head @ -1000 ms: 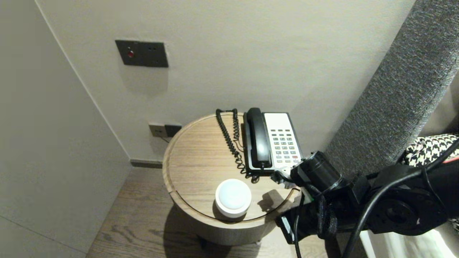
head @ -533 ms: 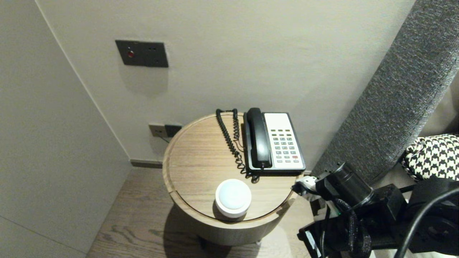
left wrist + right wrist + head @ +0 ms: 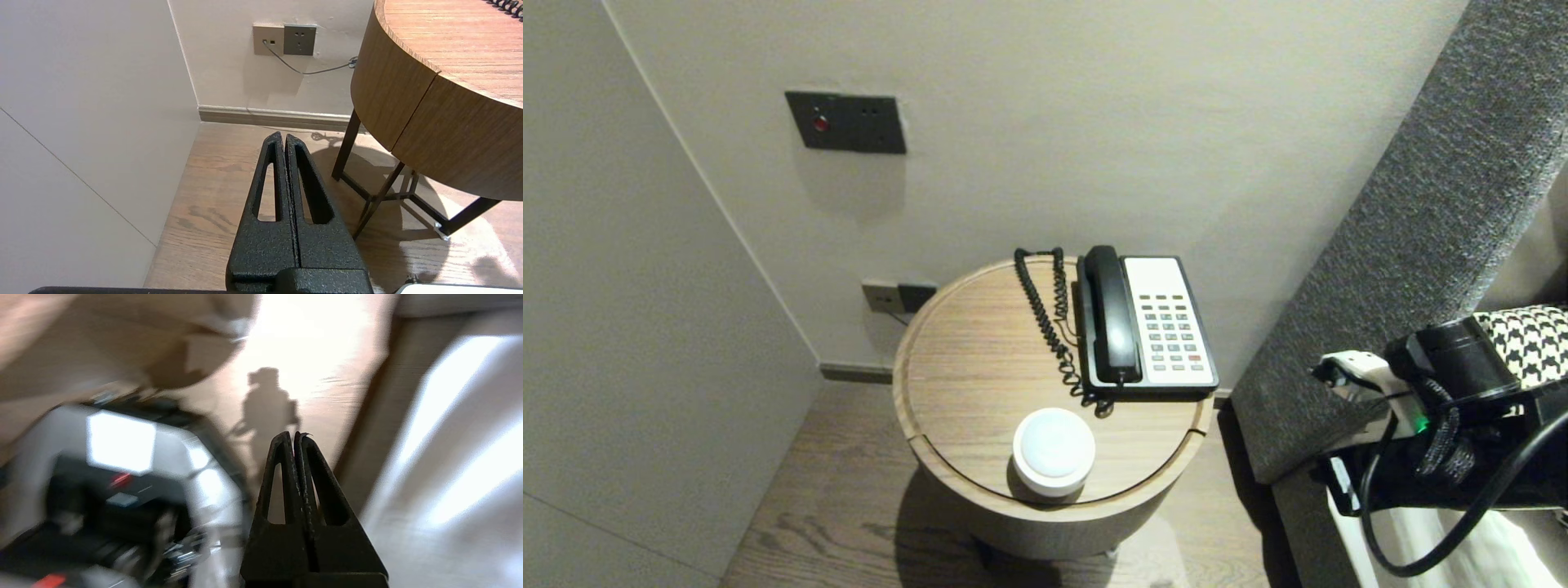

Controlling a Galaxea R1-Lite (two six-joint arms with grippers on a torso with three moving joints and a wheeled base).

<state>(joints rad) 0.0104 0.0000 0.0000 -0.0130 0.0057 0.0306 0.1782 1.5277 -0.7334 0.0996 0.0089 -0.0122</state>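
1. While the right arm hangs at the right edge of the head view, before the grey upholstered headboard and a black-and-white houndstooth cushion, it is well apart from the round wooden side table; its fingers are hidden here. On that table lies the black-and-white corded desk telephone. Its black handset rests in the cradle, with the black coiled cord just beside it on the left. A white round puck-shaped device sits near the front rim.
2. Seen from the left wrist, the left gripper is parked low beside the table's curved wall, over the wood plank floor. Its black fingers are pressed together on nothing. A grey wall socket shows beyond.
3. Seen from the right wrist, the right gripper has its fingers pressed together, empty, above the floor, with white bedding alongside. Everything else is blurred.
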